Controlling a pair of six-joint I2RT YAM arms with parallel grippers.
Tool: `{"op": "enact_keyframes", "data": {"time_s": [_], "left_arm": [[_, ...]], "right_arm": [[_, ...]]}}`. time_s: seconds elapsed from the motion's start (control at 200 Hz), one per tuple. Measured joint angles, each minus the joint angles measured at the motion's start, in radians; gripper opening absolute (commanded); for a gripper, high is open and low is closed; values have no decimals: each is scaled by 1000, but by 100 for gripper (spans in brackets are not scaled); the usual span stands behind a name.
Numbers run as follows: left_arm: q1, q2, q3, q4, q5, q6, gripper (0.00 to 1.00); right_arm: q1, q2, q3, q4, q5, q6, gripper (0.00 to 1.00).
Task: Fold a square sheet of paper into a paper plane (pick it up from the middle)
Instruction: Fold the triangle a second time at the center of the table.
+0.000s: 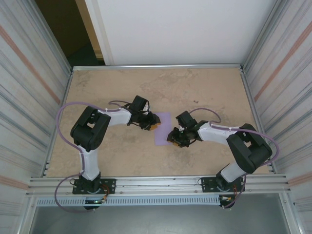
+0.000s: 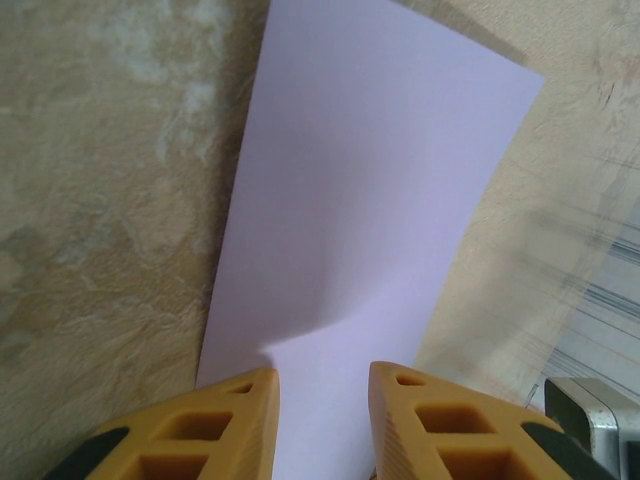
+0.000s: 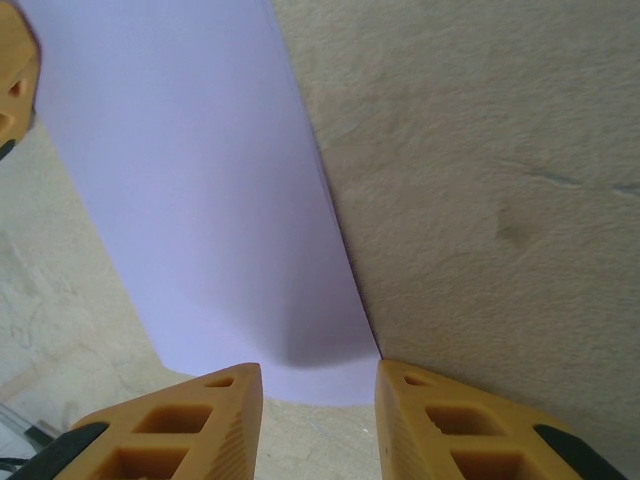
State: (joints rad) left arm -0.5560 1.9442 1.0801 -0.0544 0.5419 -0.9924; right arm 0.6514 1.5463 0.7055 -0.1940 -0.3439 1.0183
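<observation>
The square sheet of paper (image 1: 163, 127) is lavender and lies in the middle of the table as a narrow rectangle. My left gripper (image 1: 153, 125) sits low at the sheet's far left end, open. In the left wrist view the paper (image 2: 370, 200) runs on between and under the yellow fingers (image 2: 240, 420) of the left gripper (image 2: 323, 395). My right gripper (image 1: 174, 138) is at the sheet's near right end, also open. In the right wrist view the paper's near edge (image 3: 300, 385) lies just ahead of the right gripper (image 3: 318, 390). A left fingertip (image 3: 15, 80) shows at the paper's far end.
The tan table (image 1: 204, 92) has aluminium rails along its edges (image 1: 156, 67) and corrugated walls (image 1: 29, 73) on both sides. Both arms reach in from the near rail (image 1: 156, 184), elbows out to the sides.
</observation>
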Motion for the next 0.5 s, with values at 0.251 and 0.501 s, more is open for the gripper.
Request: {"op": "enact_keyframes", "data": {"time_s": [0.251,0.501], "left_arm": [[0,1,0,0,1,0,30],[2,2,0,2,10,0,30]], "right_arm": [[6,2,2,0,0,-8,34],[6,-1,9,-20,18,-17,36]]}}
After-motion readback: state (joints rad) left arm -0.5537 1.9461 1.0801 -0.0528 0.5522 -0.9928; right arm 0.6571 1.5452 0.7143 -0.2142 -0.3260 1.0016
